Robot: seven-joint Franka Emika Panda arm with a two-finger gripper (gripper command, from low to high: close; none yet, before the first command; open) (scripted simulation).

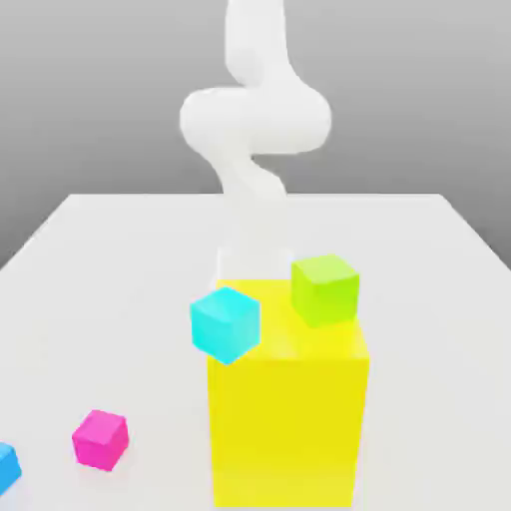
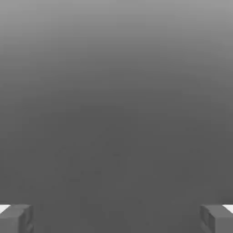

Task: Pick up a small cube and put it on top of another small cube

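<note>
Behind the white table (image 1: 419,299), a plain grey background is seen. As landmark the yellow block (image 1: 287,429) is taken. To its side toward the exterior view's left, the magenta cube (image 1: 101,440) is placed, well apart from it. Farther out on the same side the blue cube (image 1: 6,467) is found, partly cut by the picture border. Near the block's top, the cyan cube (image 1: 226,325) and the lime cube (image 1: 325,290) are seen. In the hand view, the tool (image 2: 116,219) is opened wide, and nothing is held. By judgement, the task is at its start: the tool must be brought to the blue cube, beyond the magenta one as counted from the block.
</note>
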